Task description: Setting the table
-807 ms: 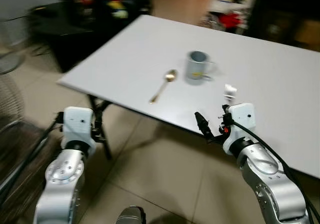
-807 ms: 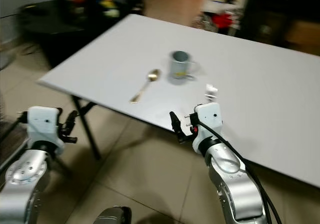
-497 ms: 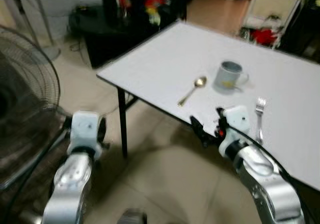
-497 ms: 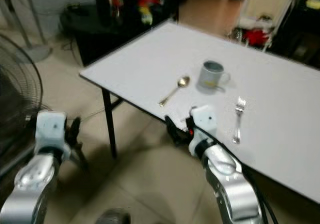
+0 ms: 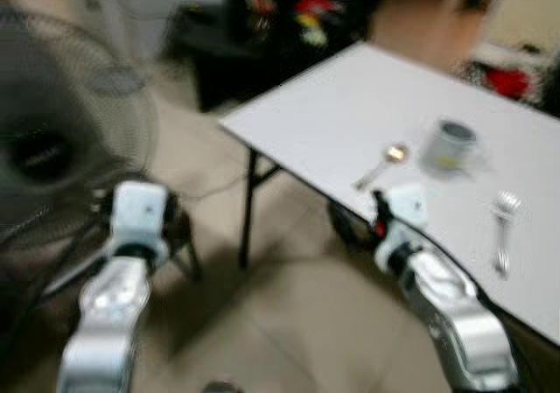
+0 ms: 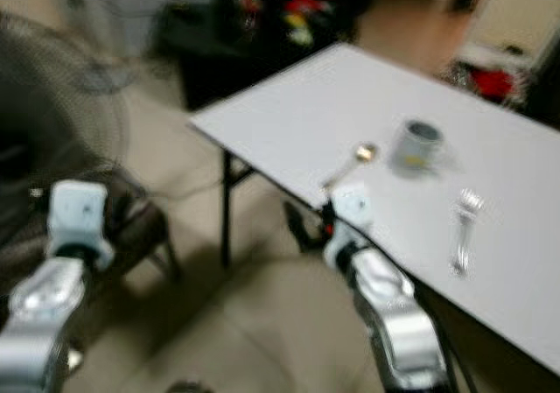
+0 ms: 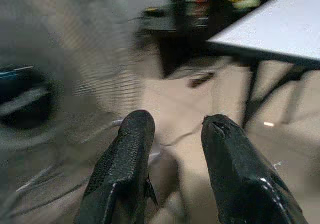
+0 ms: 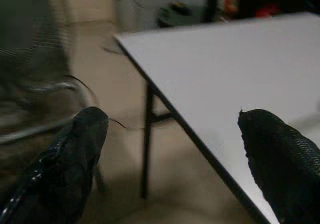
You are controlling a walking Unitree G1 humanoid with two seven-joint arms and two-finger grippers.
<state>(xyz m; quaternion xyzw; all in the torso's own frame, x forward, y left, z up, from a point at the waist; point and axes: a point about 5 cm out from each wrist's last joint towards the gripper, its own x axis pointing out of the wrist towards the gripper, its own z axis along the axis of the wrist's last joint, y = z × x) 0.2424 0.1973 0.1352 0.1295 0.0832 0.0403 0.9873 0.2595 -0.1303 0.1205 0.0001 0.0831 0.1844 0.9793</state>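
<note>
Right gripper (image 8: 170, 149): fingers (image 8: 75, 164) spread wide, nothing between them. In the right wrist view they frame the near corner and edge of the white table (image 8: 240, 79), with one dark table leg (image 8: 146, 139) below the edge and tiled floor (image 8: 125, 189) beneath.

Left gripper (image 7: 175, 149): fingers (image 7: 125, 169) apart by a narrow gap, holding nothing. The left wrist view adds the wire grille of a standing fan (image 7: 45, 74) close beside the fingers and the top and edge of the table corner further off.

Head views (blurred): right arm (image 5: 437, 297) reaches toward the table's near edge, its wrist housing just at the edge. Left arm (image 5: 114, 279) held high over the floor, well apart from the table, with the fan (image 5: 52, 139) just beyond it.

On the table, visible from the head views:
- grey mug (image 5: 448, 143), upright, handle to the robot's right; a yellowish mark on its side.
- gold-toned spoon (image 5: 381, 164), just left of the mug, lying with its bowl away from the robot and handle toward the near edge.
- silver fork (image 5: 503, 231), right of the mug and nearer the robot, tines pointing away.

All three lie apart from each other and from both grippers.
</note>
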